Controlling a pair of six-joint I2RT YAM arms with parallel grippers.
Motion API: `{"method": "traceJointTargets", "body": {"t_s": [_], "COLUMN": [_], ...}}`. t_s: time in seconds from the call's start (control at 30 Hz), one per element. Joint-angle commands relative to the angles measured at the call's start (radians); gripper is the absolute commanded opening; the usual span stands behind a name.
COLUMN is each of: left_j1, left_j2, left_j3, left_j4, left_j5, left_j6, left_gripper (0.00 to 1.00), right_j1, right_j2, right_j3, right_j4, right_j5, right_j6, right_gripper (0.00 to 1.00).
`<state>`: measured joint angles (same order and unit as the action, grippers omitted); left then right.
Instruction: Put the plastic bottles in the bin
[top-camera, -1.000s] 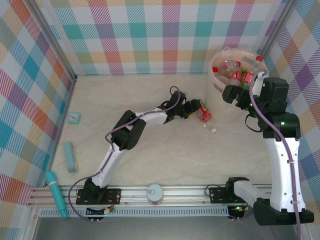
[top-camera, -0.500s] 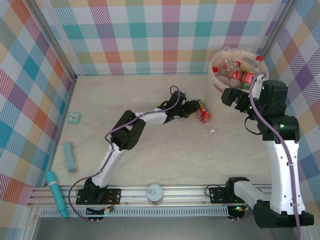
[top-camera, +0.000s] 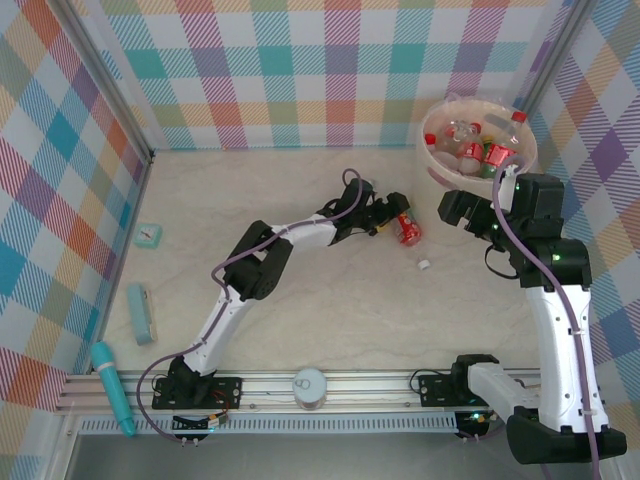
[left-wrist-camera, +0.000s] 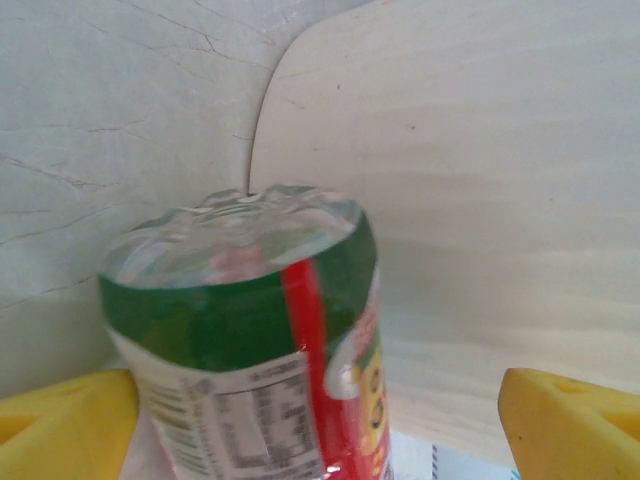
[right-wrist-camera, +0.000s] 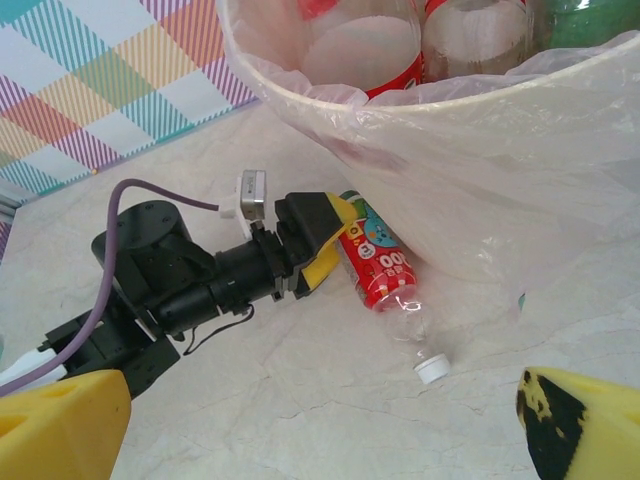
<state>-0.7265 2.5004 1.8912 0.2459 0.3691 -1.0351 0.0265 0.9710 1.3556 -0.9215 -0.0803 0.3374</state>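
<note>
Your left gripper stands wide around the lying bottle, not pinching it; your right gripper gapes empty near the bin edge.

A round beige bin with a clear bag liner holds several clear plastic bottles, mostly red-labelled and red-capped, piled on their sides. One more red-labelled bottle lies on its side outside, near the bin's wall, with its neck end farther from the bin.
</note>
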Motion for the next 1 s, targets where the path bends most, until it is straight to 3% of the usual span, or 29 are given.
{"method": "traceJointTargets", "body": {"t_s": [0.0,0.4,0.67,0.87,0.97], "left_j1": [-0.030,-0.026,0.043,0.114,0.144], "left_j2": [0.077,0.066,-0.103,-0.216,-0.279], "left_j3": [0.019,-0.015,-0.217,-0.348,-0.411], "left_j4": [0.008,0.037,0.193,0.274,0.281], "left_j5": [0.024,0.027,0.067,0.161,0.178], "left_j6": [-0.081,-0.079,-0.031,0.002,0.035], "left_gripper": [0.88,0.53,0.50,0.50,0.50], "right_j1": [0.005,0.007,0.007,0.050,0.069], "right_j2": [-0.024,-0.036,-0.052,-0.030,0.004], "right_j3": [-0.003,-0.003,-0.032,-0.077,-0.092], "right_j4": [0.001,-0.008,0.002,0.032,0.055], "right_j5": [-0.003,-0.007,-0.074,-0.096,-0.167], "right_j6": [0.015,0.018,0.050,0.070,0.077], "right_gripper": [0.99,0.99,0.98,0.98,0.98]}}
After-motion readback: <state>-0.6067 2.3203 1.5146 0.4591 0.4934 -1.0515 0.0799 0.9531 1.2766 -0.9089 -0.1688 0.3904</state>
